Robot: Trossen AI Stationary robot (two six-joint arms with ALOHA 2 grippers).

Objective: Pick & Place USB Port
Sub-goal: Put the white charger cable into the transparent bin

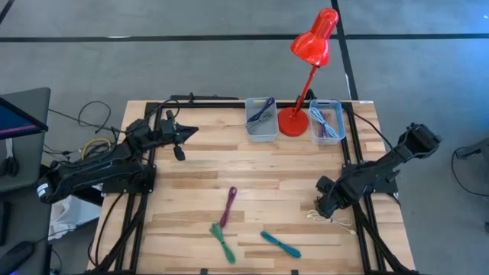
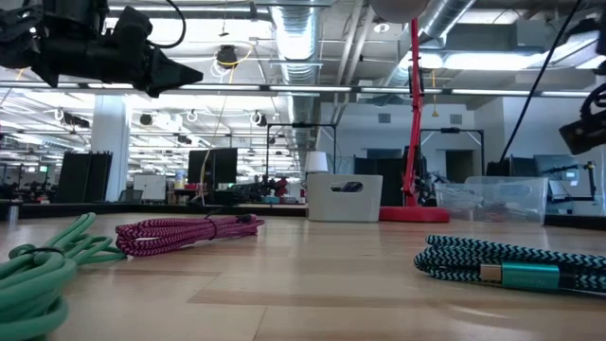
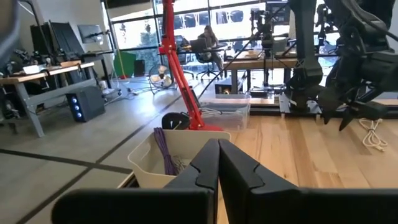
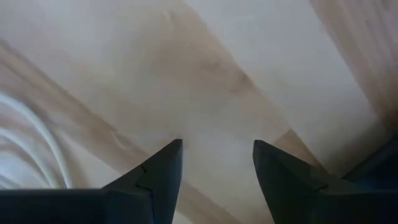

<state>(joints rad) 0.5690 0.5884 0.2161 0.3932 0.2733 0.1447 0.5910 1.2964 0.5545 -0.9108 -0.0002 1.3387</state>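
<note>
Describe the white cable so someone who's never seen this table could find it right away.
Start at the red lamp at the table's far edge, then go to the near right corner. There the white cable lies loosely coiled beside the right end effector. It is the only white one; the other loose cables are magenta, green and teal.
</note>
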